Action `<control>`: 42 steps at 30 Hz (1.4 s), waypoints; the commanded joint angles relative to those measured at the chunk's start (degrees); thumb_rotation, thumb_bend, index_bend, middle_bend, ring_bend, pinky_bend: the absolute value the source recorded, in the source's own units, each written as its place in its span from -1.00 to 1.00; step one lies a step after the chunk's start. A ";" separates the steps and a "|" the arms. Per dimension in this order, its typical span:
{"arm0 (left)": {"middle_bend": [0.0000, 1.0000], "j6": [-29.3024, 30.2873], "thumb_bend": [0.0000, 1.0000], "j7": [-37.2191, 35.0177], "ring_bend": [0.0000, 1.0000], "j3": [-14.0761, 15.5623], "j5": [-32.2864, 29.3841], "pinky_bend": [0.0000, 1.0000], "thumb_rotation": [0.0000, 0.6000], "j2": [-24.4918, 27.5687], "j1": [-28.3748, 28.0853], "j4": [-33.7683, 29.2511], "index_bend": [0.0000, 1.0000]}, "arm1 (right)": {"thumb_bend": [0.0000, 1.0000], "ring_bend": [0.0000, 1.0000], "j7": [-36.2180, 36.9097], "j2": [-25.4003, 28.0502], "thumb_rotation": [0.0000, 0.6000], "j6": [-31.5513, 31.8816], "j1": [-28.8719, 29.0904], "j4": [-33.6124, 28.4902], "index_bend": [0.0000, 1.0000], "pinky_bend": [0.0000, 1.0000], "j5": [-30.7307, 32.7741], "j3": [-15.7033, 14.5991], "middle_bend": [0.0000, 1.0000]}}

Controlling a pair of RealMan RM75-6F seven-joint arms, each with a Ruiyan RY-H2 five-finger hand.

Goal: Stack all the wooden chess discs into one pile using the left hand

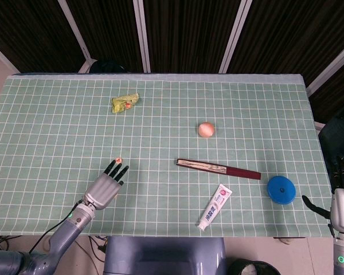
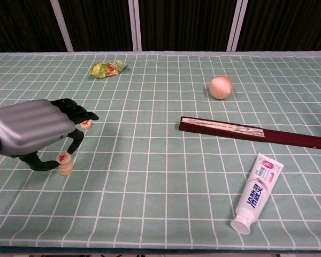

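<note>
Fingers (image 2: 75,140) of the left hand (image 2: 32,131) curl narrowly around the top disc (image 2: 63,157), set on the small pile (image 2: 66,167) near the desk's (image 2: 166,176) front-left edge; whether they grip it or only touch it I cannot tell. One loose disc (image 2: 86,124) lies just beyond the fingertips, apart from the pile. The pile could topple if the hand drags sideways while letting go, because the fingers hem the top disc closely. Lifting straight up looks safer. Open cloth spreads to the right, well apart from the fan (image 2: 251,132) and toothpaste (image 2: 255,193). The right hand (image 1: 343,201) hangs off the desk's right edge, fingers apart, holding nothing.
</note>
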 commanded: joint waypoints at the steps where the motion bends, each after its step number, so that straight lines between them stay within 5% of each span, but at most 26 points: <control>1: -1.00 0.00 -0.39 0.22 -1.00 -0.06 0.13 -1.00 1.00 -0.14 0.02 0.09 -0.01 | -0.53 -1.00 -0.02 0.01 1.00 -0.02 0.00 0.01 -0.82 -1.00 0.02 0.00 -0.97; 32: -1.00 0.76 -0.39 2.09 -1.00 -0.37 0.80 -1.00 1.00 0.17 0.85 -0.20 -0.11 | -0.54 -1.00 -0.06 -0.12 1.00 0.21 -0.02 0.05 -0.82 -1.00 0.08 0.16 -0.97; 42: -1.00 2.82 -0.55 -1.03 -1.00 -4.56 -0.66 -1.00 1.00 1.66 1.17 1.44 -0.26 | -0.54 -1.00 -0.07 -0.15 1.00 0.17 -0.01 0.03 -0.82 -1.00 0.15 0.17 -0.97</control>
